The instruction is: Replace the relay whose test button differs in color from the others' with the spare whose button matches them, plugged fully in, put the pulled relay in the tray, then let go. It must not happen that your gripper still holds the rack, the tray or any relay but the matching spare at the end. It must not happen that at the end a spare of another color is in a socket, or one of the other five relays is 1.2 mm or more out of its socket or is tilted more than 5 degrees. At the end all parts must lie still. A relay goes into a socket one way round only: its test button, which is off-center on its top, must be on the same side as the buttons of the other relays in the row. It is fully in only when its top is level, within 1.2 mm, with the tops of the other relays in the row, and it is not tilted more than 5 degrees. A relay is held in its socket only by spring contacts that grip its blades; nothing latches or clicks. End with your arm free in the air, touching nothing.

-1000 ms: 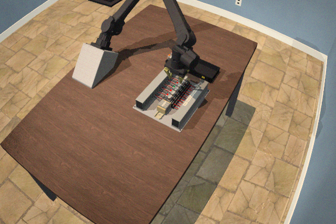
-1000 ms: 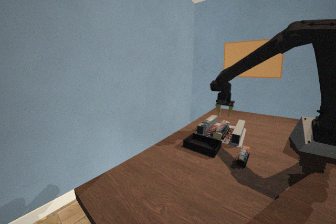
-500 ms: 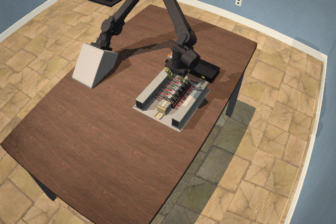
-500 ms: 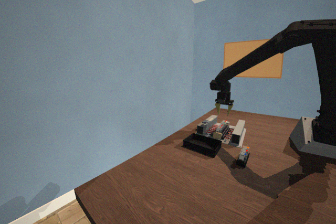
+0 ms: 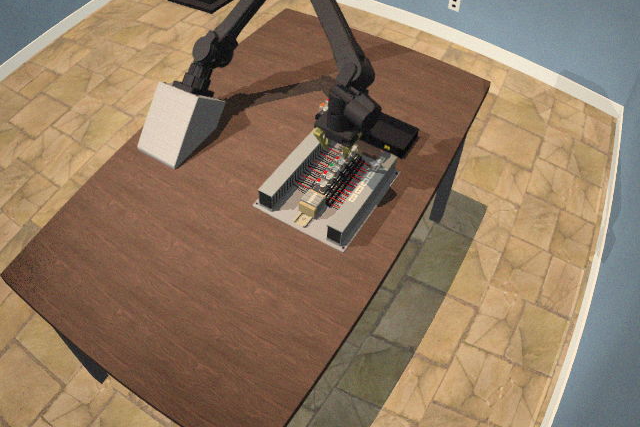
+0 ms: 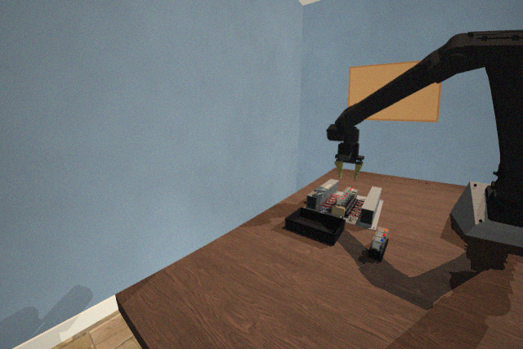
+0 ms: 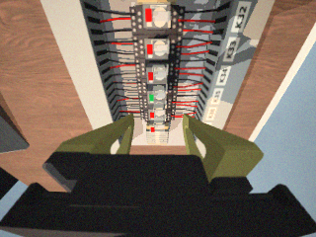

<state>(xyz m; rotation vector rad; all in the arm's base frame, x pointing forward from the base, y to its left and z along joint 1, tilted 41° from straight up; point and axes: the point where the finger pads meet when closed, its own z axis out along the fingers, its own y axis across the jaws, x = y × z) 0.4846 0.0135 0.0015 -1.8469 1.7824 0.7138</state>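
Note:
My gripper (image 5: 336,150) (image 6: 348,178) (image 7: 158,118) is open and empty, pointing down above the relay row. The relay with the green test button (image 5: 331,165) (image 7: 151,98) stands in the row among relays with red buttons, such as the near one (image 7: 159,47) in the wrist view. All these buttons lie on the left of the tops in that view. The spare relays (image 6: 379,243) stand in a dark holder, with orange, red and blue buttons; the arm partly hides them in the top view. The black tray (image 5: 409,142) (image 6: 315,230) shows no relay inside.
Two grey wire ducts (image 5: 289,164) (image 6: 371,203) flank the row, with red and black wires between. Labels, among them K33 (image 7: 230,48), run along the right duct in the wrist view. A beige end block (image 5: 308,206) closes the row. The tray stands between panel and table edge.

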